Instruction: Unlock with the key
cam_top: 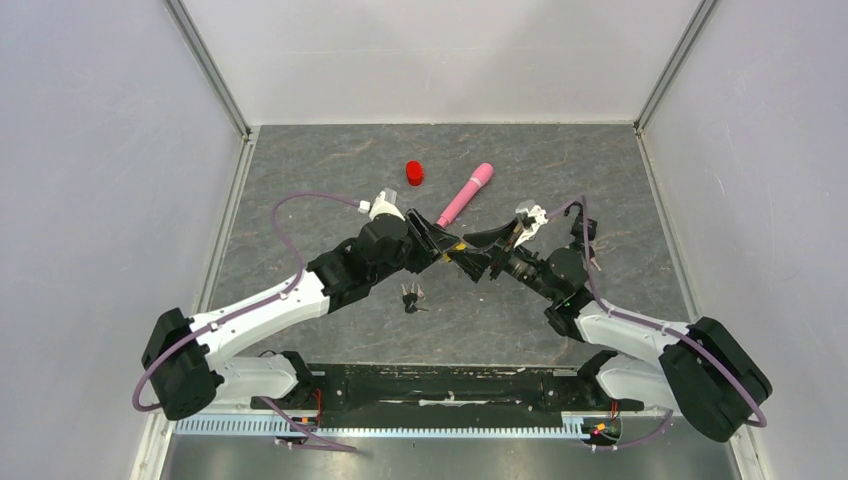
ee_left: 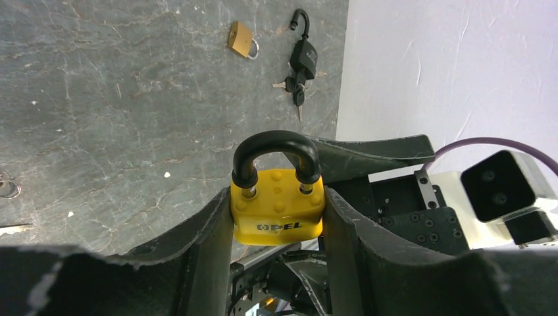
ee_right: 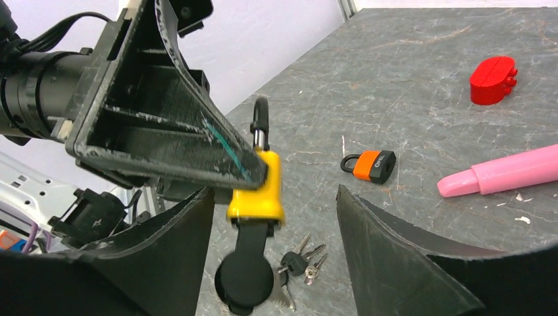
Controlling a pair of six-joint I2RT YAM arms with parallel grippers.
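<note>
the jaws of the left gripper (ee_left: pixel 278 201) pinched the yellow padlock (ee_left: pixel 278 210), whose key (ee_right: pixel 245 280) protruded from its base, head lying between the spread jaws of the right gripper (ee_right: pixel 275 197).

Glossy plastic seen on yellow padlock (ee_left: pixel 278 210) body; shackle (ee_left: pixel 276 148) given smooth blk coating, bare metal at legs. Matt, scuffed blk plastic noted on left gripper fingers (ee_left: pixel 204 250). Matt stone-look finish seen on table (ee_left: pixel 99 99).

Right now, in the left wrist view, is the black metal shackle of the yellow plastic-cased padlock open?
No, both legs of the black shackle sit down in the yellow padlock body.
</note>
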